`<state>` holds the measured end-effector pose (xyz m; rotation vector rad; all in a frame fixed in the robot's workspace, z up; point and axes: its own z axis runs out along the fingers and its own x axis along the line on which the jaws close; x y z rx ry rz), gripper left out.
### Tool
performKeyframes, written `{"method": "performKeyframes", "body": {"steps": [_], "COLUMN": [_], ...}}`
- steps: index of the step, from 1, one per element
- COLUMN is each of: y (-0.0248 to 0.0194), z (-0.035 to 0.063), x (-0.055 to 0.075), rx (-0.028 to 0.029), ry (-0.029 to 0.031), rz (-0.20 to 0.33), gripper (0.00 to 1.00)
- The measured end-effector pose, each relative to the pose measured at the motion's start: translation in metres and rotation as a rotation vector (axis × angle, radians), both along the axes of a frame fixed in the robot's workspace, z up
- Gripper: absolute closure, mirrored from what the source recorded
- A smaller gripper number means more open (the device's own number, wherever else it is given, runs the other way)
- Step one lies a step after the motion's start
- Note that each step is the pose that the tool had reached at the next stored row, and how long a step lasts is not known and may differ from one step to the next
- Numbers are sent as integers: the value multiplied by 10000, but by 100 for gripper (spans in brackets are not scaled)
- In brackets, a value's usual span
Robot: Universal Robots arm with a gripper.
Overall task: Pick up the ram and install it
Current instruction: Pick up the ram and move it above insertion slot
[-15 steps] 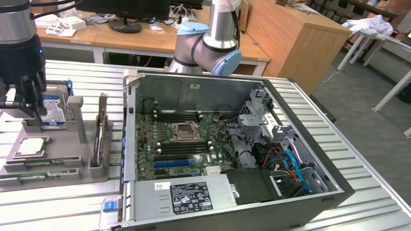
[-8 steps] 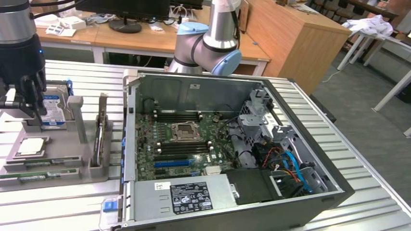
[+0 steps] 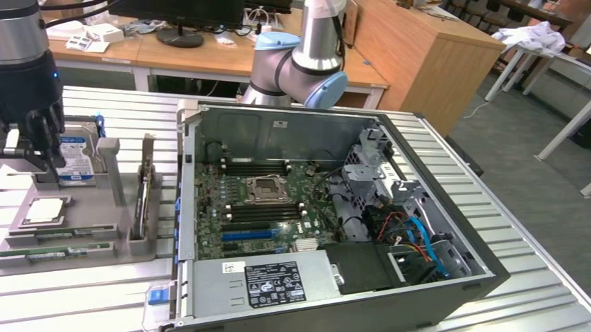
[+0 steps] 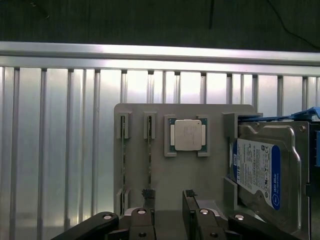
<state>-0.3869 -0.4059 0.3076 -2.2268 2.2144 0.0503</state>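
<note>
ram sticks (image 4: 123, 160): two, edge-on in tray (image 3: 97, 225), the exterior view's left
claw (image 4: 168, 196): part open, empty
hard drive (image 4: 260, 172): one, partly cropped

Two ram sticks stand on edge in the grey holder tray (image 4: 200, 175). Each is a long, thin green board, and its ends are held in small slotted posts of the tray. The outer ram stick (image 4: 123, 160) (image 3: 51, 254) runs just inside one long edge of the tray. The inner ram stick (image 4: 149, 160) (image 3: 69, 236) lies parallel and just beside it, one slot further into the tray. The two are not touching. Both sit straight and level in their slots.
</note>
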Motion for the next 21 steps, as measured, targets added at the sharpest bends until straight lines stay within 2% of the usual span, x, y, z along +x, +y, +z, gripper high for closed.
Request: {"method": "performKeyframes", "body": {"steps": [11,21], "y": [-34,-88], "z": [0,0], "x": [-24,-49], "rx": [0,0], "ry": [0,0], "rz": [6,15], "gripper": [64,64]}}
